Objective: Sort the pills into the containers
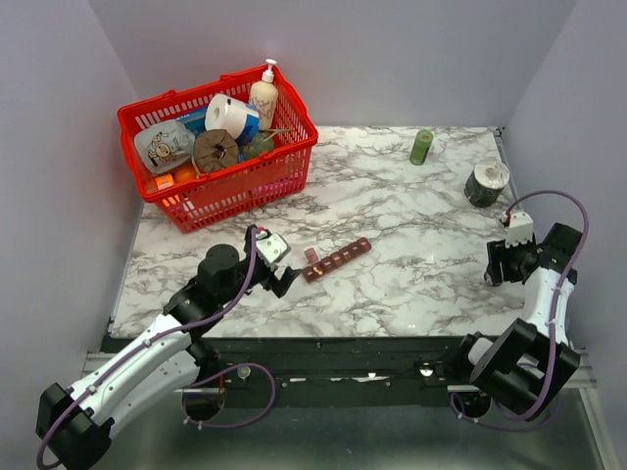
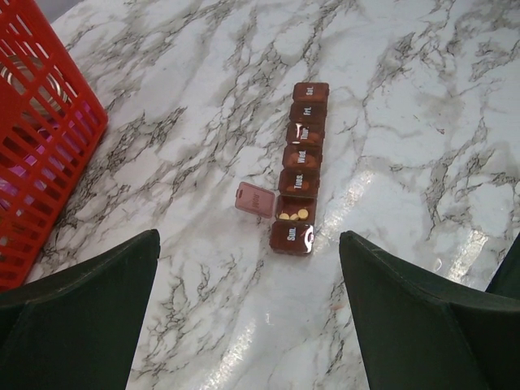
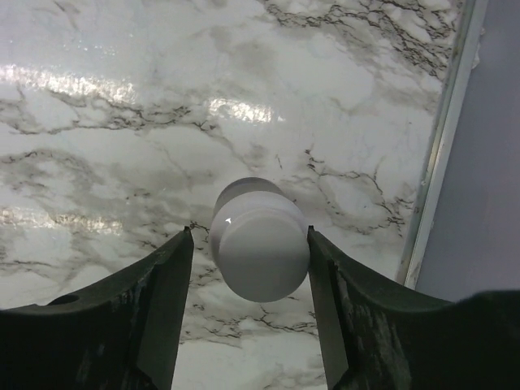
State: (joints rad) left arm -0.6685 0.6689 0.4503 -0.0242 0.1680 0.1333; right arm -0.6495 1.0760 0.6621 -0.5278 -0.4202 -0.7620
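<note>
The containers (image 1: 336, 260) are a dark red-brown strip of day-marked compartments lying mid-table. In the left wrist view the strip (image 2: 302, 162) runs away from me; one compartment has its lid (image 2: 254, 199) flipped open, with small yellow pills (image 2: 294, 215) inside. My left gripper (image 2: 248, 240) hovers just short of the strip's near end, wide open and empty; from above it (image 1: 284, 279) sits left of the strip. My right gripper (image 3: 249, 231) brackets a white round-capped bottle (image 3: 260, 252). There is a gap at its left finger, and the right finger is at the cap's edge. From above, the right gripper (image 1: 497, 266) hides the bottle.
A red mesh basket (image 1: 220, 147) full of household items stands at the back left, and its wall (image 2: 41, 138) shows in the left wrist view. A slim green bottle (image 1: 421, 147) and a round grey roll (image 1: 487, 182) stand at the back right. The table's metal edge rail (image 3: 443, 162) runs close to the right gripper.
</note>
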